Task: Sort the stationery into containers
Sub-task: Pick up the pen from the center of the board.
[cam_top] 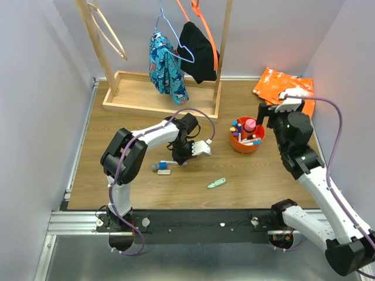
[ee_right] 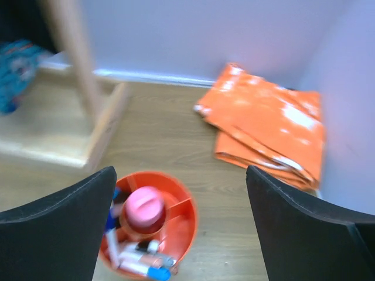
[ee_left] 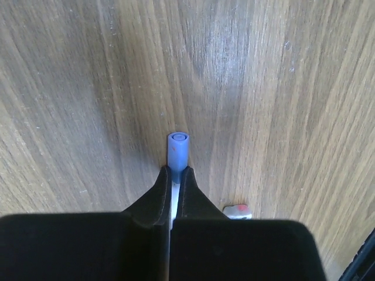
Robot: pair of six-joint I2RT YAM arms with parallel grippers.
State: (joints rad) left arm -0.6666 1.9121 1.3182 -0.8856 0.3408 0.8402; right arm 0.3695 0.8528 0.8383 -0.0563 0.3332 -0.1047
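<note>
A white blue-capped pen (ee_left: pixel 178 150) is pinched between the two black fingers of the left pincer (ee_left: pixel 174 175). The jaws are pressed together on the white barrel, with the blue cap sticking out past the fingertips. The pen sits low over the wooden counter (ee_left: pixel 281 88); whether it touches the wood cannot be told. Just beside the right-hand finger a small red-tipped piece (ee_left: pixel 237 209) lies on the counter, half hidden under the pincer body. In the top view this grip is left of the counter's centre. A mint-green piece (cam_top: pixel 216 183) lies alone on the wood, nearer the arm bases and well apart from the pen.

Toward the right side stands the orange cup (cam_top: pixel 246 146), round with inner dividers. A pink highlighter (ee_right: pixel 143 211) stands upright near its middle, and several white pens lie in the compartments around it — one with a blue cap at the near rim.

The right pincer (ee_right: pixel 180 175) hangs above the cup. Its jaws are spread wide and hold nothing, with one black finger at each side of the wrist view and the cup low between them.

Beyond the cup, by the right wall, a folded orange bag (ee_right: pixel 269 126) lies flat. To the left a wooden tray base (cam_top: pixel 126 99) carries a rack hung with clothes (cam_top: pixel 167 67) — that wrist view is blurred.
</note>
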